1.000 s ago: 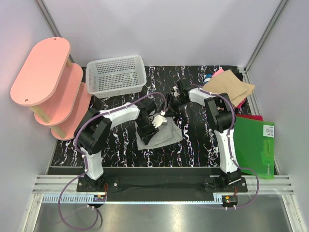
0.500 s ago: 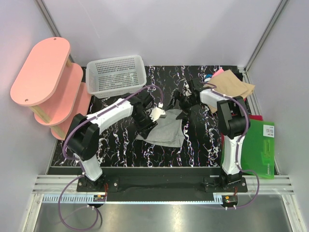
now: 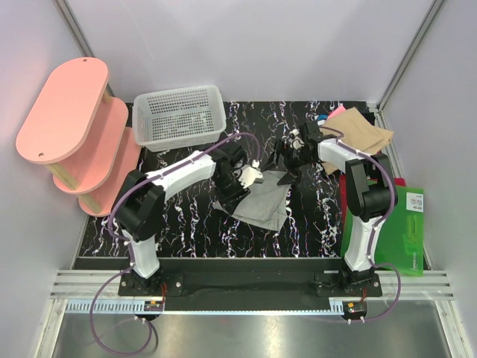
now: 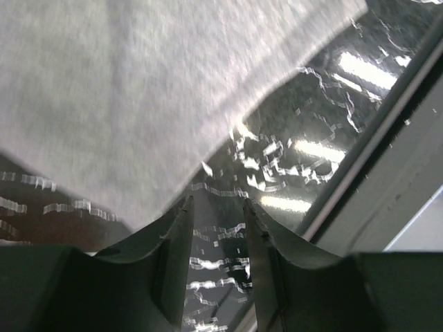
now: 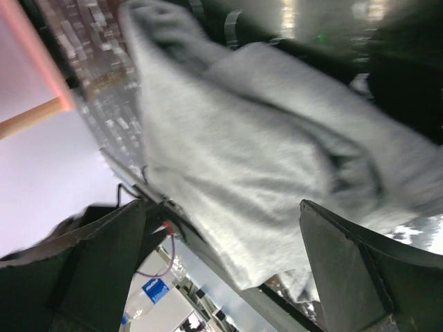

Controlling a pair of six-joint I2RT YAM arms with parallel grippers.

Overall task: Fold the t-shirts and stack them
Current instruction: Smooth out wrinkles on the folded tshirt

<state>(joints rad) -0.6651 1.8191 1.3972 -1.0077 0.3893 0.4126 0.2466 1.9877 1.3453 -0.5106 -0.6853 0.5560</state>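
A light grey t-shirt (image 3: 262,205) lies folded on the black marbled table (image 3: 186,224), in front of both grippers. My left gripper (image 3: 240,181) sits at the shirt's near left corner. In the left wrist view its fingers (image 4: 173,256) stand a narrow gap apart with only table between them, and the grey cloth (image 4: 138,90) ends at the left fingertip. My right gripper (image 3: 287,160) hovers beyond the shirt's far right corner, jaws wide open and empty; the grey shirt (image 5: 242,159) fills the right wrist view past them. A tan folded t-shirt (image 3: 359,133) lies at the back right, with pink and blue cloth (image 3: 328,116) peeking out beside it.
A white mesh basket (image 3: 179,115) stands at the back left. A pink tiered shelf (image 3: 71,130) is at the far left. A flat green board (image 3: 399,224) lies at the right edge, over red cloth (image 3: 387,181).
My right gripper opened wide, let go of the grey shirt and drew back to the right. My left gripper rose a little, and the shirt now lies flatter and further right.
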